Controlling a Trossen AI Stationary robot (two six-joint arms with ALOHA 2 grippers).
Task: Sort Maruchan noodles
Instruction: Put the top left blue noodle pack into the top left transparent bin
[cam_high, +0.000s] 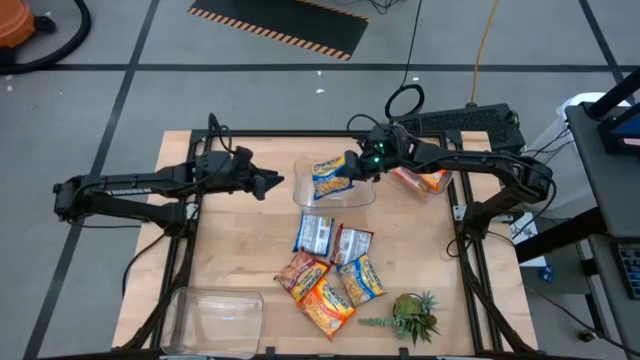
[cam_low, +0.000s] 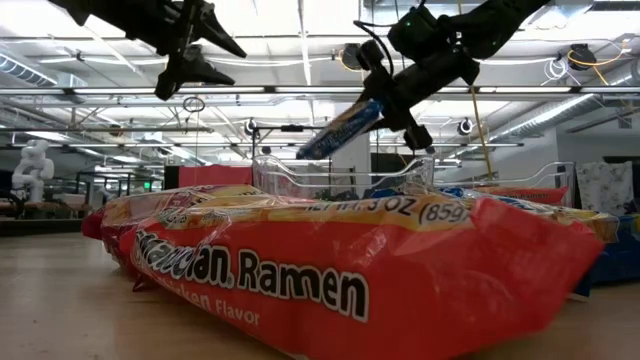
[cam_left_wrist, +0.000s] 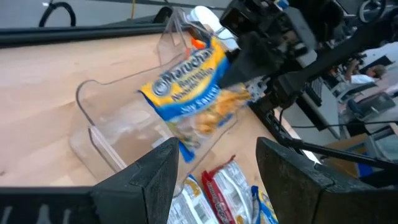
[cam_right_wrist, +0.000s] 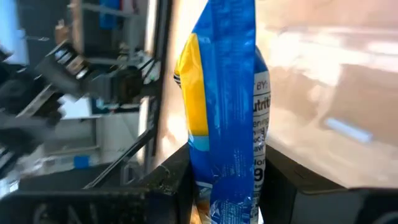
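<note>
Item: blue-and-yellow packet (cam_high: 332, 178), clamped in my right claw (cam_high: 350, 170), hung over the clear bin (cam_high: 360, 196) at upper centre, presumably for dropping in. Left claw (cam_high: 272, 183), fingers apart, waited alongside. Remaining packets (cam_high: 330, 275) lay lower centre on the surface (cam_high: 230, 250).

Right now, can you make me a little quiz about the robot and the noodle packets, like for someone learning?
1. True or false: the left gripper holds a packet.
2. Which gripper grips the blue packet? A) left B) right C) neither
3. Fill in: the blue packet hangs over the clear ____.

Key:
1. False. It is open and empty, beside the bin.
2. B. The right gripper is shut on it.
3. Bin. Five more packets lie in the pile on the table.
</note>
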